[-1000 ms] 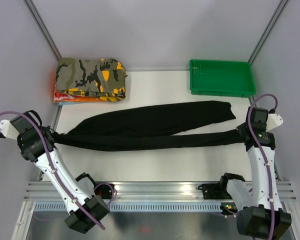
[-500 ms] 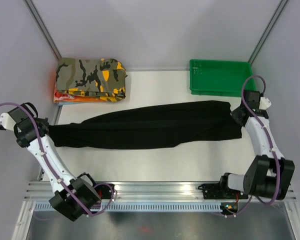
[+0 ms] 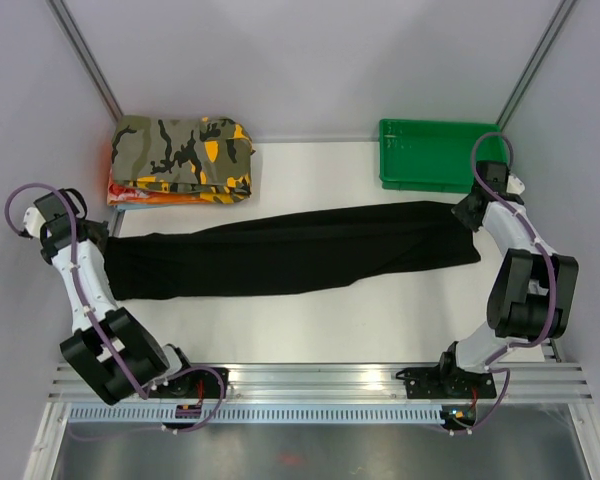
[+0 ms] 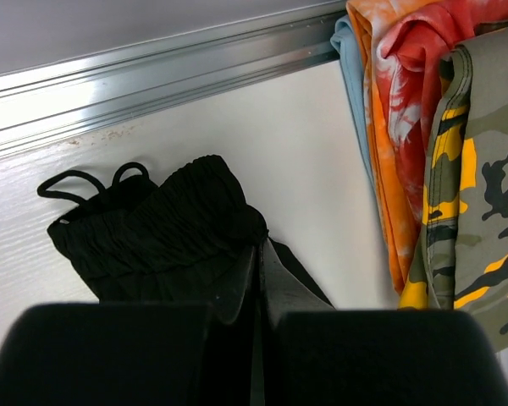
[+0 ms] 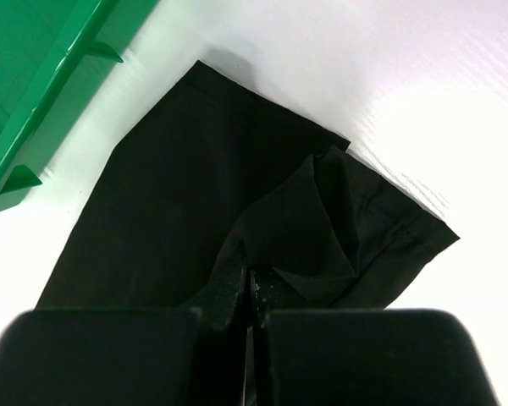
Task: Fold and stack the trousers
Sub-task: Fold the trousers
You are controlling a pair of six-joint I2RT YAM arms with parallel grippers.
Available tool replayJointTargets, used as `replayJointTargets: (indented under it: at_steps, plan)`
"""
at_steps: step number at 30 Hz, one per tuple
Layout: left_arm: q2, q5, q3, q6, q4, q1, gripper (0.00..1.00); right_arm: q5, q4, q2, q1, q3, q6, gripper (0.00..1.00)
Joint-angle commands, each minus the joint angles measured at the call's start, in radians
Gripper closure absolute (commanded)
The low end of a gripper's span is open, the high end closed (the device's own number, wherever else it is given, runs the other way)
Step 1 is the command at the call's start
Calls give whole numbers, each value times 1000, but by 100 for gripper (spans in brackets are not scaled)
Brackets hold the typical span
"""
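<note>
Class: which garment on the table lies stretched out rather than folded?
The black trousers, spread out full length, plain and unpatterned; the camouflage garment sits folded at back left.

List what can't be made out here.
Left wrist view: the body of the left gripper hides the trousers below the waistband.
Right wrist view: the right gripper hides its pinch point on the hem.
Top view: the camouflage garment covers the clothes beneath; only orange, red and light blue edges show.
</note>
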Motion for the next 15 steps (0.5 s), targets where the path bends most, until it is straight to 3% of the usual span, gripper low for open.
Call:
replayJointTargets:
  at_steps: [1,15]
  plan:
    - [40,-110,67,-24,121,-31,98,63,71,0,-12,47,-30,100]
    - [222,-150,176,-25,176,-65,98,105,21,105,-12,142,-51,100]
